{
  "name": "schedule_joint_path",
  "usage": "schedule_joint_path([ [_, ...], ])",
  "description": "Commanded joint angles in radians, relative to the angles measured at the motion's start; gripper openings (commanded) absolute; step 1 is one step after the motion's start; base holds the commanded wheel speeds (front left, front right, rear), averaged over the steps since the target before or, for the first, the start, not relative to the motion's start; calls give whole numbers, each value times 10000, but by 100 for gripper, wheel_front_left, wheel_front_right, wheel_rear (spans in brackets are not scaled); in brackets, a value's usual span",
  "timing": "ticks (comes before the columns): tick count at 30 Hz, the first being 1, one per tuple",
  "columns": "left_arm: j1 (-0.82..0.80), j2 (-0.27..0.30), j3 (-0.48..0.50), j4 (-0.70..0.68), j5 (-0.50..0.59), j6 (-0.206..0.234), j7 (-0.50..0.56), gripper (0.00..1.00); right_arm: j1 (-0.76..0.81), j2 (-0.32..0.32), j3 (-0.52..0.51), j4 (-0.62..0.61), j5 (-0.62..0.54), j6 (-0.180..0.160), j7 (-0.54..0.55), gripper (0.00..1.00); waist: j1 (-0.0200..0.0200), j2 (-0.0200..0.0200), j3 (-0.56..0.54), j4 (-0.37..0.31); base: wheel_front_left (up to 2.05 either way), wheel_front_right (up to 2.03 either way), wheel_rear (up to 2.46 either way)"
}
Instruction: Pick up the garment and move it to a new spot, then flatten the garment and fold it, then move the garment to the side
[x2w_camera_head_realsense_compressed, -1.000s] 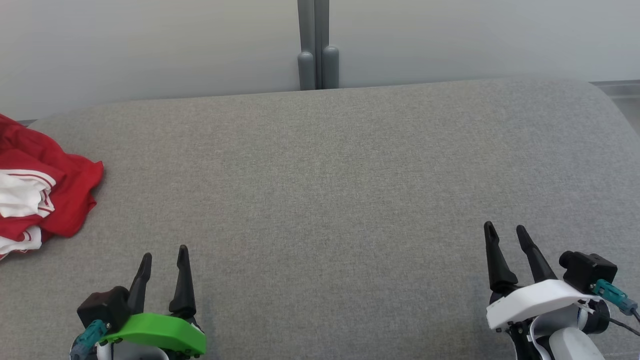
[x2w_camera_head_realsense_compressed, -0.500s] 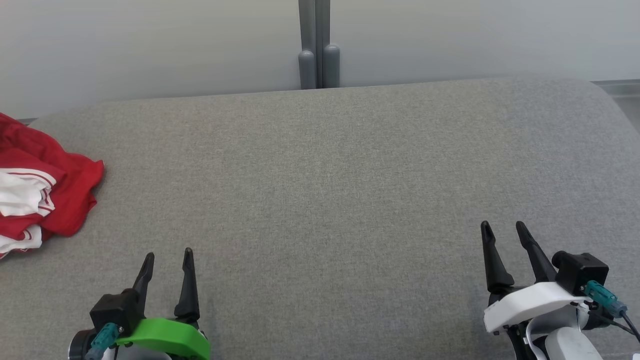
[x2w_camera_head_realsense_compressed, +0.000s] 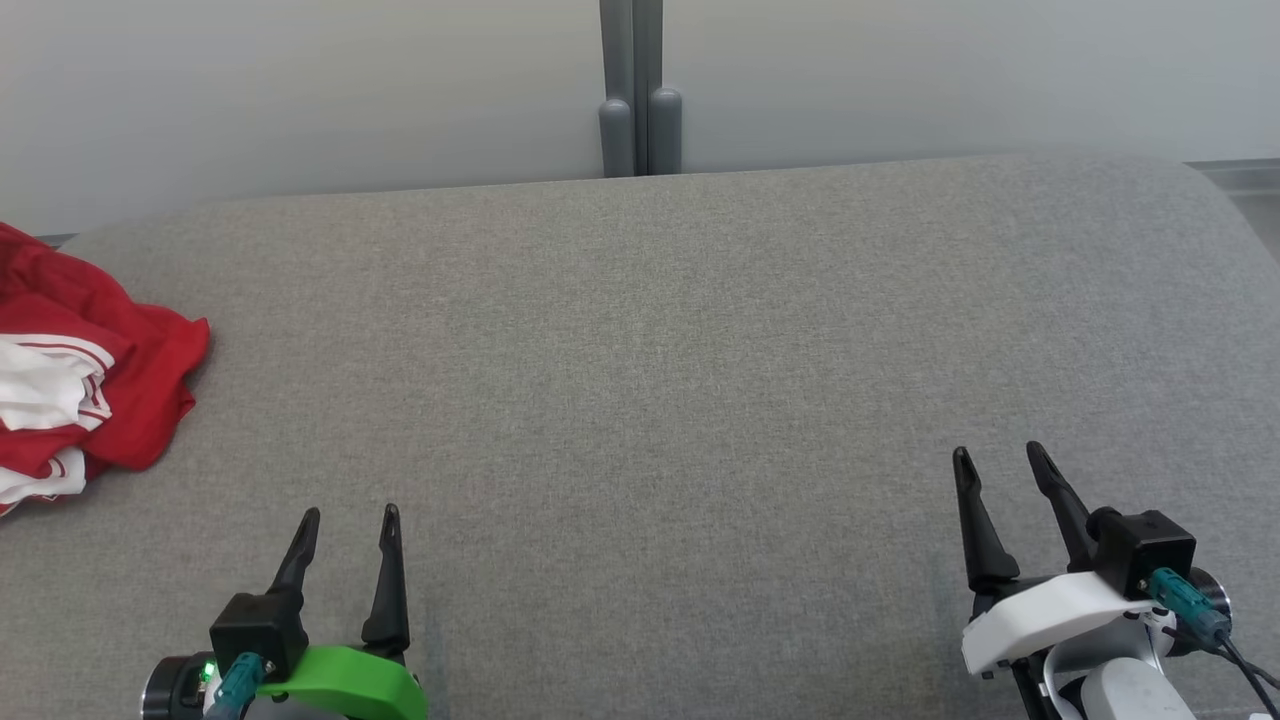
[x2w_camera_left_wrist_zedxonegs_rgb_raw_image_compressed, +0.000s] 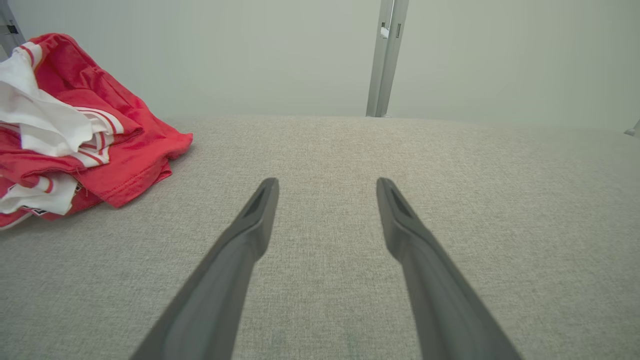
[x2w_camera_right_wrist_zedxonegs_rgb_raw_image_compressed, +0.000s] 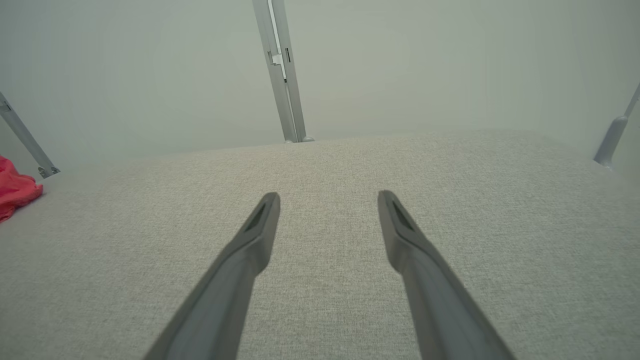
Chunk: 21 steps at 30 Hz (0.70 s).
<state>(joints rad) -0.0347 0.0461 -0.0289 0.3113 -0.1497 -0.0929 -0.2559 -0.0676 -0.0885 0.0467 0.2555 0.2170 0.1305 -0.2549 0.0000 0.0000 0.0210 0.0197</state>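
Garment (x2w_camera_head_realsense_compressed: 90, 390): crumpled, far left, untouched. Left gripper (x2w_camera_head_realsense_compressed: 351, 512): drawn back slightly, jaws wide, empty. Right gripper (x2w_camera_head_realsense_compressed: 998, 452): likewise. Pickup not begun.

**A:** Head view, over the last second: which arm has shifted more?

**B:** The left gripper (x2w_camera_head_realsense_compressed: 350, 512). Its fingertips have drifted toward the middle of the view and dropped slightly. Its green cover (x2w_camera_head_realsense_compressed: 350, 685) now sits lower, cut by the bottom edge, and a small green lamp (x2w_camera_head_realsense_compressed: 207, 670) has come into sight on the wrist.

**A:** And the other?

**B:** The right gripper (x2w_camera_head_realsense_compressed: 995, 450) has also edged inward, but less, and its white cover (x2w_camera_head_realsense_compressed: 1040, 610) has sunk lower.
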Motion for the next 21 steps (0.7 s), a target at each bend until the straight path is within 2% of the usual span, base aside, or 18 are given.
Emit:
schedule_joint_path([
  [1,149,76,-9,9,236,56,-74,100,74,-12,4,15,-256,4,-83,100,0,0,-1,7,0,0,0],
  [16,213,76,115,9,184,135,-90,100,48,10,24,48,-339,2,-117,100,0,0,16,46,0,0,0],
  [21,160,75,146,119,-36,284,-90,100,133,-104,196,-72,-325,2,-115,100,0,0,84,792,0,0,0],
])
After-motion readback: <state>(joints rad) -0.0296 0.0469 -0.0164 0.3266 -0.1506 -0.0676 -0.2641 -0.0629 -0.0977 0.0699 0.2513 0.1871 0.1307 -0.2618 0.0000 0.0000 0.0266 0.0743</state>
